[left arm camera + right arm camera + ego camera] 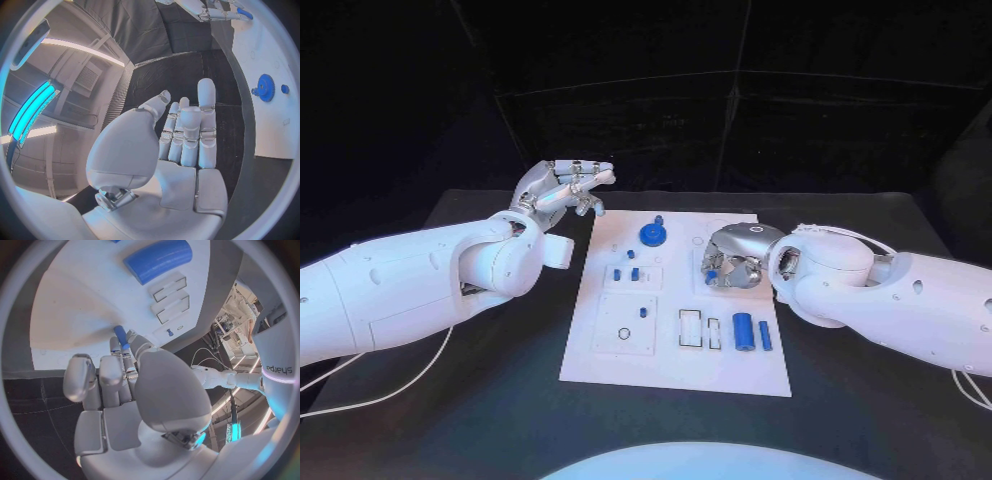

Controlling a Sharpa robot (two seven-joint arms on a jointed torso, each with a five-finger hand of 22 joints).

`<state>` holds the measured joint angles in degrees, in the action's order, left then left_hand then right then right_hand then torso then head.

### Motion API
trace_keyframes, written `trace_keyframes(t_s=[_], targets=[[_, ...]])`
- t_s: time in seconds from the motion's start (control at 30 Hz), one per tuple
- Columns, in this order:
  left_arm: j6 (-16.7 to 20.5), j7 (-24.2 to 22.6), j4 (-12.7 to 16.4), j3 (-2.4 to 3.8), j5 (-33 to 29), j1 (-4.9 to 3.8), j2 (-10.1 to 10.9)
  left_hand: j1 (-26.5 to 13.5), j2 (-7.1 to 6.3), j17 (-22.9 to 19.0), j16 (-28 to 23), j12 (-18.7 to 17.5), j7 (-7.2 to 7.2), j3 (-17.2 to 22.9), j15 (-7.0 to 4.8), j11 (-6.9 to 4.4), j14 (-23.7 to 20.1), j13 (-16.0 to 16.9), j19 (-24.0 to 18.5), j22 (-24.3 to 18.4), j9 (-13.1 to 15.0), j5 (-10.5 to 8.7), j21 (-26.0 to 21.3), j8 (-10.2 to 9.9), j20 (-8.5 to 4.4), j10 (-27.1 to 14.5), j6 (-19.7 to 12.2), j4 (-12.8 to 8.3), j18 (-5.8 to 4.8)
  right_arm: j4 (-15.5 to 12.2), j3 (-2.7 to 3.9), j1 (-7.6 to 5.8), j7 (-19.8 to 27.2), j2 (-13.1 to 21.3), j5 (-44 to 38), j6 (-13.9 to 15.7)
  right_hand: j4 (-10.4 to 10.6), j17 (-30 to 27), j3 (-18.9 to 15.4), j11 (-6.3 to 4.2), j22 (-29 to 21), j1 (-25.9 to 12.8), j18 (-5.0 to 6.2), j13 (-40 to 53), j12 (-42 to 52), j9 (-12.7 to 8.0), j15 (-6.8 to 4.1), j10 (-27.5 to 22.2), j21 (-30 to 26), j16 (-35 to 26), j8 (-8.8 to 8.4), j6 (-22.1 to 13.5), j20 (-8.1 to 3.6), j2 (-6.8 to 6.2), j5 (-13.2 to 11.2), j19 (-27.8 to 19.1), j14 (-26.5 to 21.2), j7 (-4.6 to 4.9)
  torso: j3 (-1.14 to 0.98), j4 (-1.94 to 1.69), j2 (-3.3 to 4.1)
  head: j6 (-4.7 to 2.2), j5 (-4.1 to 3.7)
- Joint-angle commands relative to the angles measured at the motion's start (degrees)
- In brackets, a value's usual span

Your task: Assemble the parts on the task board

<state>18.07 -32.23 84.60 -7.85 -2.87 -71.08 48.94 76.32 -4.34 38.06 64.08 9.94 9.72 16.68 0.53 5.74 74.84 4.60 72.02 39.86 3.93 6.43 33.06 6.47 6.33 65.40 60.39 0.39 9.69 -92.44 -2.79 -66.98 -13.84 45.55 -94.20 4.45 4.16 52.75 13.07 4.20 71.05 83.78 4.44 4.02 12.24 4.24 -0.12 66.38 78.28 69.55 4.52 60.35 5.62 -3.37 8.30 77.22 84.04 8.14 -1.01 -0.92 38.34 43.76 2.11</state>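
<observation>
At the left of the black tabletop (473,215), the left silver hand (564,189) hovers off the far left corner of the white plastic task board (678,372), its fingers (187,132) partly bent, close side by side and holding nothing. On the board's far part stands a round blue toothed gear (652,235) with a small blue knob just beside it; nearer the middle, several small blue pegs (626,271) stand in or by their seats, and toward the near right a chunky blue cylinder (743,331) lies beside a slimmer blue rod (764,335), just right of two outlined rectangular slots (700,330). Over the board's right middle, the right silver hand (734,259) points down at the board and pinches a short blue pin (121,336) at its fingertips (129,351), the pin's free end touching or almost touching the white surface; I cannot tell whether it is already in a hole. The step in hand seems to be seating this pin. It would be best kept upright, lined up over its hole before any downward push, pressed gently and released only once it sits. The left hand is well apart from every part and probably should stay out of the way.
</observation>
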Motion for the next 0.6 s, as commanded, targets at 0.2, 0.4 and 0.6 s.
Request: trace_keyframes(t_s=[0.2,0.4,0.6], targets=[[-0.57,-0.33,0.15,0.04,-0.08,-0.09,0.04,0.48,0.01,-0.09,0.14,0.3,0.04,-0.04,0.1,-0.14,-0.44,-0.05,0.06,-0.05,0.01,0.1,-0.2,0.19,-0.11,-0.36,-0.36,-0.14,0.72,0.22,0.02,-0.02,-0.42,-0.46,-1.85,0.91,-0.63,0.78,3.17,-0.53,1.36,1.31,-0.27,0.07,-0.93,0.28,-0.81,2.56,1.04,0.96,0.99,3.02,-0.16,0.73,-1.46,1.12,0.67,-0.36,0.01,0.05,-0.01,0.17,0.02],[-0.63,-0.16,0.17,0.05,-0.08,-0.09,0.12,0.52,0.06,0.16,0.28,0.36,0.04,-0.03,0.1,-0.14,-0.37,-0.05,0.06,-0.07,0.02,0.12,-0.22,0.23,-0.1,-0.38,-0.37,-0.15,0.72,-0.58,0.02,0.04,-0.57,0.17,-3.58,5.28,-2.02,0.72,6.34,-0.73,2.04,1.81,-0.41,0.26,-1.85,0.22,-0.94,4.03,1.53,1.18,1.1,4.24,-0.43,0.69,-1.97,1.45,0.61,-0.38,0.01,0.07,-0.05,0.24,0.3],[-0.58,-0.12,0.07,0.05,-0.08,-0.09,0.14,0.52,0.08,0.32,0.37,0.37,0.03,-0.02,0.1,-0.15,-0.31,-0.05,0.07,-0.07,0.02,0.12,-0.22,0.24,-0.1,-0.38,-0.37,-0.15,0.72,-3.37,0.05,0.04,0.53,2.23,-3.36,9.43,-2.67,0.77,7.96,-0.66,2.22,1.15,-0.43,0.28,-2.73,0.08,-0.91,4.4,1.67,1.35,0.86,4.47,-0.4,-0.08,-1.22,1.45,0.58,-0.29,0.03,0.07,-0.12,0.15,0.22]])
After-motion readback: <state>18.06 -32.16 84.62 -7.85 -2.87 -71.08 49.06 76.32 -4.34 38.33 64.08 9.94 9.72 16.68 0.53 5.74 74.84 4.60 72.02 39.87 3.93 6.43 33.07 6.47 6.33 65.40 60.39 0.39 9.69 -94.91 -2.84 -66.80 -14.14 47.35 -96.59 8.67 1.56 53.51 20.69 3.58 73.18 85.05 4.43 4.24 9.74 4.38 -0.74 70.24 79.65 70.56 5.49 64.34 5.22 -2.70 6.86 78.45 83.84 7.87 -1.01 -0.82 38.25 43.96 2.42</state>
